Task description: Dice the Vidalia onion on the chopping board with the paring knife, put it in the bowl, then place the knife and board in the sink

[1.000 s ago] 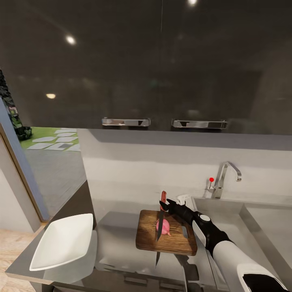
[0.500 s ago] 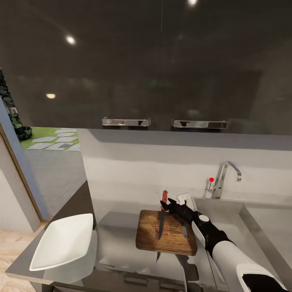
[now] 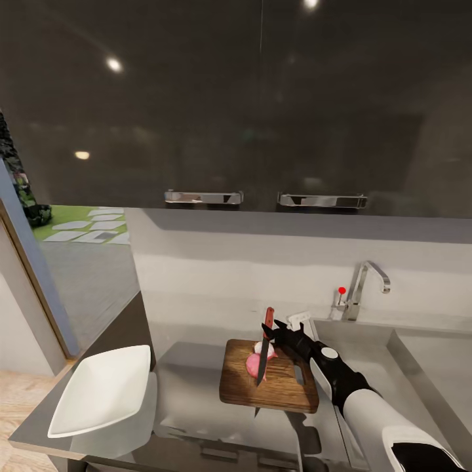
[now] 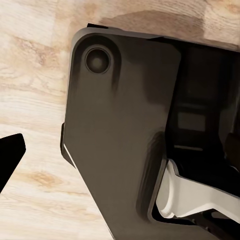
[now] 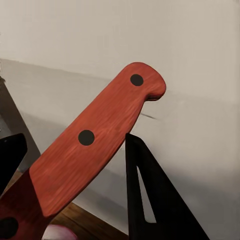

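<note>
Vidalia onion (image 3: 257,361) lay pink on the chopping board (image 3: 269,385), just left of the right gripper (image 3: 271,333), which was clamped on the paring knife (image 3: 264,349), blade tip down beside the onion; far left stood the bowl (image 3: 100,391)

Dark glossy wall cabinets (image 3: 262,105), grey backsplash (image 3: 262,275), wooden floor (image 3: 19,406)
</note>
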